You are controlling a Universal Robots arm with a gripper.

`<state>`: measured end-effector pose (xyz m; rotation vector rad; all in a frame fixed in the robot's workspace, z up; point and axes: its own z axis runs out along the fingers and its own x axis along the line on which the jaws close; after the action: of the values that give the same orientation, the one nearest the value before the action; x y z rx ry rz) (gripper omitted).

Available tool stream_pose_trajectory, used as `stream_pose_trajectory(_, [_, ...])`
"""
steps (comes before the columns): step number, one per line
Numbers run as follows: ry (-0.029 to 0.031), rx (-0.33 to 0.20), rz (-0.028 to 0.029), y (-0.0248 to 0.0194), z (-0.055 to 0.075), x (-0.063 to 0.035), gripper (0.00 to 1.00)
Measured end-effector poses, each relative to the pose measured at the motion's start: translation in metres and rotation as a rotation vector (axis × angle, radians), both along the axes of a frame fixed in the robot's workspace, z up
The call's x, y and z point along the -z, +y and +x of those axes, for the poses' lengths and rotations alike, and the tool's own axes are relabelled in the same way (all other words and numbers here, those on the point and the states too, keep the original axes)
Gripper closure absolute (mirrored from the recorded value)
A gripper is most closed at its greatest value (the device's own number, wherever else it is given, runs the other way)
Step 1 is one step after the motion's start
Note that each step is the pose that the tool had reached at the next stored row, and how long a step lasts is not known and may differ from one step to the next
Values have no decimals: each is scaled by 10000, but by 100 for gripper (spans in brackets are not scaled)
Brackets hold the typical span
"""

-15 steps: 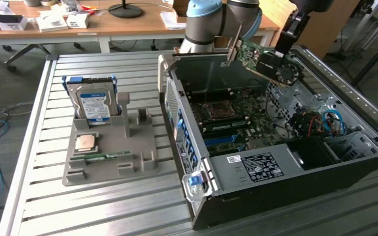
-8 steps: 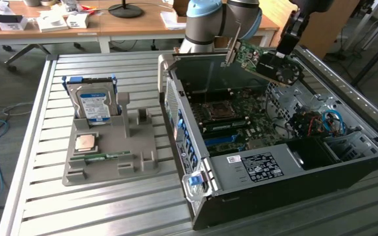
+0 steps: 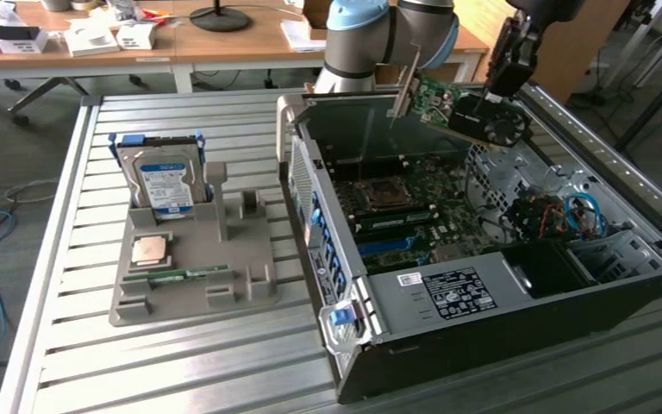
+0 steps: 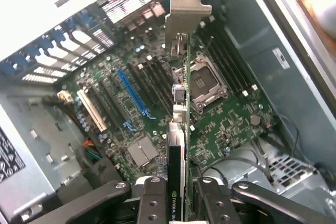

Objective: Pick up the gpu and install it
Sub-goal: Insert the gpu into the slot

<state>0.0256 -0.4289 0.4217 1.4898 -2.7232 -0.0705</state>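
Observation:
The gpu (image 3: 460,109), a dark card with a green board, a fan and a silver end bracket, hangs tilted above the back of the open computer case (image 3: 481,293). My gripper (image 3: 496,93) is shut on the top edge of its fan end. In the wrist view the gpu (image 4: 178,124) runs edge-on away from the camera, its metal bracket (image 4: 186,11) farthest out, clamped between my black fingers (image 4: 153,199). It hovers over the motherboard (image 4: 226,124), apart from it, above the area between the blue slot (image 4: 131,94) and the CPU socket (image 4: 206,83).
A grey holder tray (image 3: 193,289) on the slatted table at the exterior view's left carries a hard drive (image 3: 161,177), a CPU (image 3: 151,250) and a memory stick (image 3: 176,276). Case walls, a drive cage and cables (image 3: 578,216) surround the motherboard. Desks stand behind.

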Motion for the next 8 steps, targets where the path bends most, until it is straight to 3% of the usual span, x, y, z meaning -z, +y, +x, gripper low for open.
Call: stream_pose_trajectory(8, [0, -1466, 0, 0, 0, 1, 74])
